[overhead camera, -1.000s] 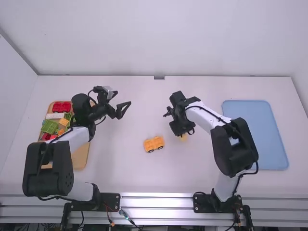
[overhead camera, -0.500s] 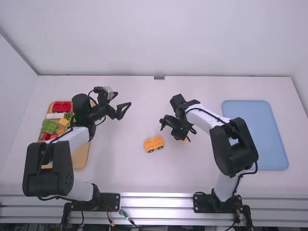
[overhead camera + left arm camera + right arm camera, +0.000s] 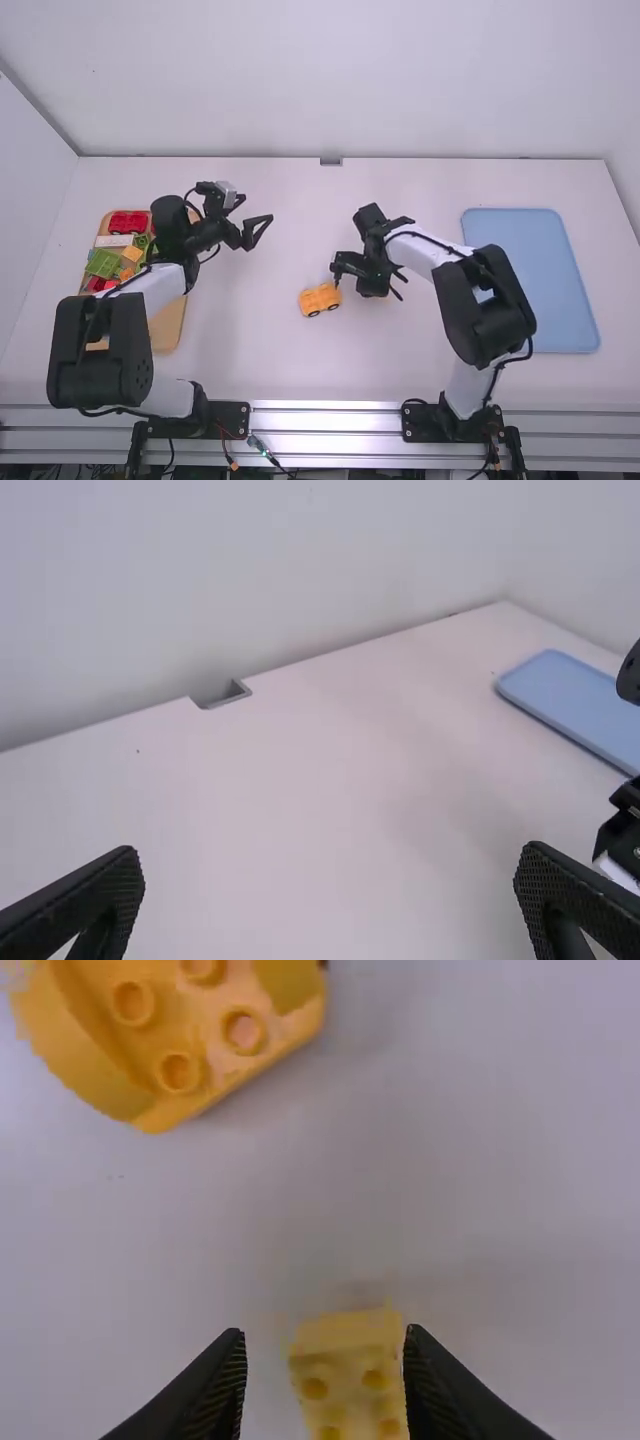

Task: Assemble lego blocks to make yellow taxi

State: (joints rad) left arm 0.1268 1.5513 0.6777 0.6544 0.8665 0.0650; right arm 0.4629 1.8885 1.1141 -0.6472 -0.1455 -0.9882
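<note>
White walls (image 3: 340, 90) bound a pale desk (image 3: 255, 350). Wheeled yellow-orange car base (image 3: 320, 299) sits near the desk's middle, set down and unattached to anything. Yellow block (image 3: 345, 1370) lies near it, apart, studs facing the right wrist camera.

Right fingers (image 3: 222, 1385) are parted around the block, one close beside its side, the other with a visible gap; no grip is evident. Left fingers (image 3: 80, 900) are spread wide and empty. Further pieces lie in a wooden tray (image 3: 168, 325) at the left; a blue tray (image 3: 535, 280) lies at the right.

Step in hand, as judged: release of the block onto the desk after turning it. Next move calls for opening the fingers wider, then backing away, leaving the block on the desk. Backing away crookedly could twist or push the block.

Brands, labels, writing: none legible.
</note>
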